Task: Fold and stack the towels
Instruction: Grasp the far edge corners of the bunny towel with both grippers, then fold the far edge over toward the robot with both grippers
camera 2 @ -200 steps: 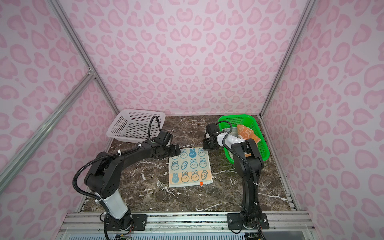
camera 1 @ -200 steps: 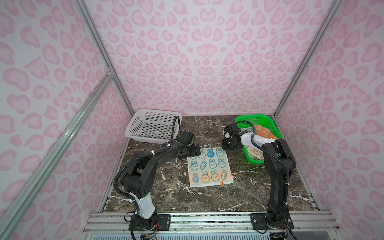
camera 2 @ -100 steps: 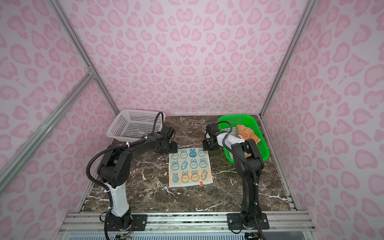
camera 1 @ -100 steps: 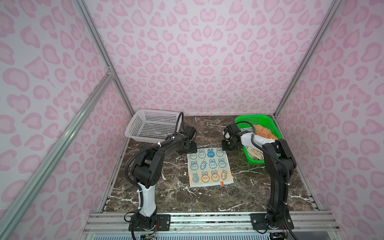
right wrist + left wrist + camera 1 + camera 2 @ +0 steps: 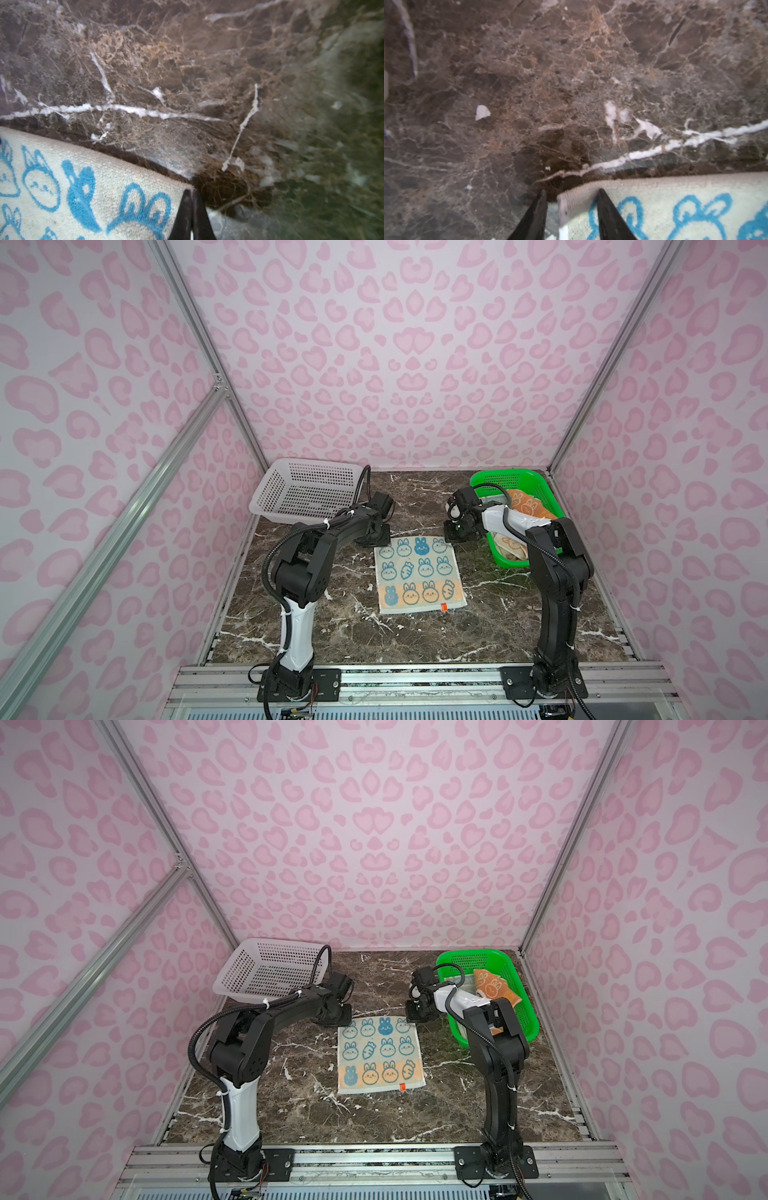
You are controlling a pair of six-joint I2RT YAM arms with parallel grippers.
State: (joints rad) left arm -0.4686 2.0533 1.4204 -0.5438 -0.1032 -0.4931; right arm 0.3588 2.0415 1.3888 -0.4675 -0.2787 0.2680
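Worktop (image 5: 415, 639): dark brown marble, white veins; carries everything below

White basket (image 5: 307, 489): perforated plastic, far left corner

Green basket (image 5: 498, 479): perforated plastic, far right corner; holds an orange towel (image 5: 528, 504) and a cream towel (image 5: 509, 545), both crumpled

Bunny towel (image 5: 417, 574): cream, blue bunnies and carrots, orange band toward the near edge; spread flat mid-worktop between the arms

Left claw (image 5: 571, 195): at the bunny towel's far left corner, tips parted astride the hem, one over cloth, one over bare marble

Right claw (image 5: 190, 193): at the far right corner, clenched, tips meeting at the hem; whether cloth is nipped cannot be told
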